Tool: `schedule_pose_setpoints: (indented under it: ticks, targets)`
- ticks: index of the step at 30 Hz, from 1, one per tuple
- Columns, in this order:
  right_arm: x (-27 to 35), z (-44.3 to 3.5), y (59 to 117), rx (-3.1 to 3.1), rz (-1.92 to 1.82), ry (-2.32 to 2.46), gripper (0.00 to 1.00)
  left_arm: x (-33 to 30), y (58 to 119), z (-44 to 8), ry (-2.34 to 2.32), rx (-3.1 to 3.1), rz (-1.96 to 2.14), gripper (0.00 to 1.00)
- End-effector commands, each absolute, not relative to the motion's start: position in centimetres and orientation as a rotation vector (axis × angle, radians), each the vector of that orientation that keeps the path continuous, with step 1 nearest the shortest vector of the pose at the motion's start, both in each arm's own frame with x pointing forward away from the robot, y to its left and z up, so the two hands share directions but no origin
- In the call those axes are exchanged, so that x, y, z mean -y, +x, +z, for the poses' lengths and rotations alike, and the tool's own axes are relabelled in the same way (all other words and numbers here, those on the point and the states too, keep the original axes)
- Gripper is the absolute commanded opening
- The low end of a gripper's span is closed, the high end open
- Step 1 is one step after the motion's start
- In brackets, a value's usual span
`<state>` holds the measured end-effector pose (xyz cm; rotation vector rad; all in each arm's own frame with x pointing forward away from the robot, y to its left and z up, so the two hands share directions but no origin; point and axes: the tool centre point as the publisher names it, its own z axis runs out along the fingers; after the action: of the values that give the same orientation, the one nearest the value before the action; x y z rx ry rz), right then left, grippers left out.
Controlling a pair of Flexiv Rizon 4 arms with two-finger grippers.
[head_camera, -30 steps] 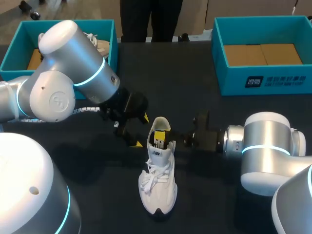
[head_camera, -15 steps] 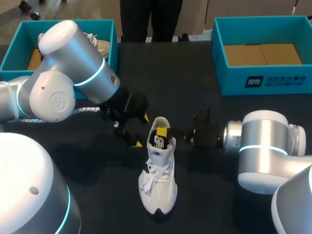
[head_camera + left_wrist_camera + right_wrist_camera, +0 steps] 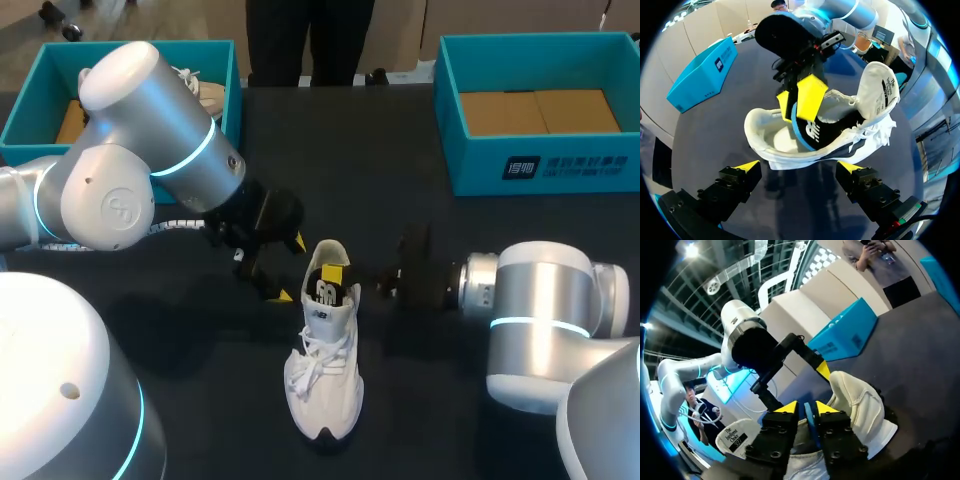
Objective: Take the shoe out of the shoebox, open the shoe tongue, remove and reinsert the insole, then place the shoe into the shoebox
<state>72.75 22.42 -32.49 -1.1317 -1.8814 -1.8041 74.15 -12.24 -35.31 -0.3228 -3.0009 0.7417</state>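
Two teal shoeboxes (image 3: 130, 47) (image 3: 470, 165), two shoes (image 3: 325, 395) (image 3: 207, 96), two grippers (image 3: 291, 268) (image 3: 345, 278), one insole (image 3: 324, 291)

furniture: black table (image 3: 340, 150) | surface: dark, matte | light: even

The shoe (image 3: 323, 370) is white. The insole (image 3: 812, 134) held by the right gripper (image 3: 806, 408) is black with a blue edge and a white mark. The gripper itself is black with bright yellow tips, above a dark table (image 3: 400, 180).
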Motion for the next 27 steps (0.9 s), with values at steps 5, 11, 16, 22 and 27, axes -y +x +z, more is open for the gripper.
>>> schedule_pose_setpoints:
  ticks: [5, 11, 16, 22, 27]
  targets:
    - [-21.8, -30.1, 73.9, 1.964, -1.775, -1.107, 1.0, 11.9, 74.4, -34.7, -0.371, 3.013, 0.684, 1.0]
    - [-21.0, -29.2, 74.9, 2.013, -1.727, -1.066, 0.98, 10.6, 74.9, -33.7, -0.409, 3.013, 0.656, 1.0]
    - [-19.7, -28.9, 75.7, 2.002, -1.657, -1.012, 0.95, 9.5, 75.4, -32.9, -0.397, 3.043, 0.617, 1.0]
    - [-18.8, -28.1, 75.6, 2.0, -1.518, -0.935, 0.94, 8.7, 76.1, -32.4, -0.342, 3.078, 0.578, 1.0]
    - [-17.7, -27.0, 75.8, 2.013, -1.366, -0.888, 0.96, 8.6, 76.8, -31.9, -0.309, 3.094, 0.558, 1.0]
